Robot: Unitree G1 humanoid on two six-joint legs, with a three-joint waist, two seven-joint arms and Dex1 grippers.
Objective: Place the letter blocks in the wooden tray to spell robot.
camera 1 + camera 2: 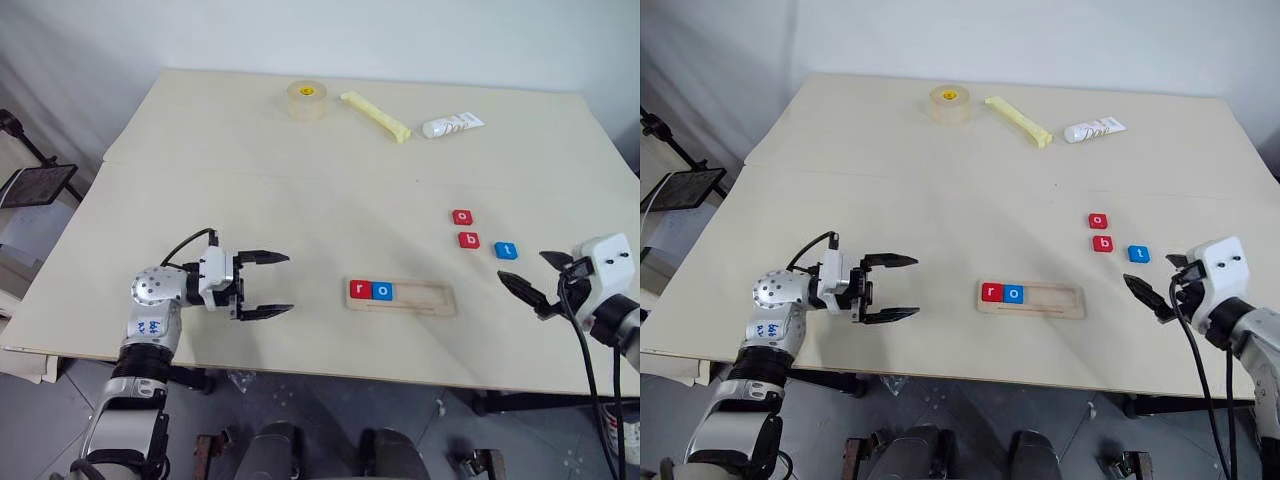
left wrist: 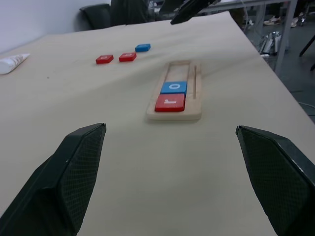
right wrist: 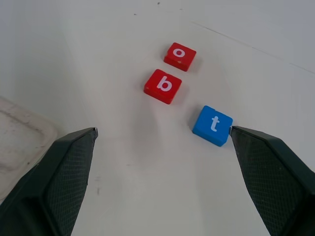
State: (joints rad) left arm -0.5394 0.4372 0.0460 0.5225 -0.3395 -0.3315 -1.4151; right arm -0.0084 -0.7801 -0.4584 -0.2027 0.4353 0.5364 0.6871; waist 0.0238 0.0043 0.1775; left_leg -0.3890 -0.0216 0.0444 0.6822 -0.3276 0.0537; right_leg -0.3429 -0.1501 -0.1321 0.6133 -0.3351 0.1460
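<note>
Near the worktop's (image 1: 300, 180) front edge, the left gripper (image 1: 264, 285) hangs with jaws apart, holding nothing. The wooden tray (image 1: 420, 298) lies beside it along that edge, with the red r block (image 1: 359, 290) and blue o block (image 1: 382, 291) at its left end. Toward the right edge, the right gripper (image 1: 535, 283) gapes empty. Beyond it lie the blue t block (image 1: 507, 250), red b block (image 1: 468, 240) and red o block (image 1: 461, 216).

A pale table (image 1: 250, 200) carries everything. The wooden tray (image 1: 420, 298) lies near its front edge, holding a red r and a blue o. Beyond the tray to its right lie a red o block (image 1: 461, 216), a red b block (image 1: 468, 240) and a blue t block (image 1: 506, 250). Far behind the tray lie a tape roll (image 1: 306, 99), a yellow packet (image 1: 375, 116) and a white tube (image 1: 452, 125)
</note>
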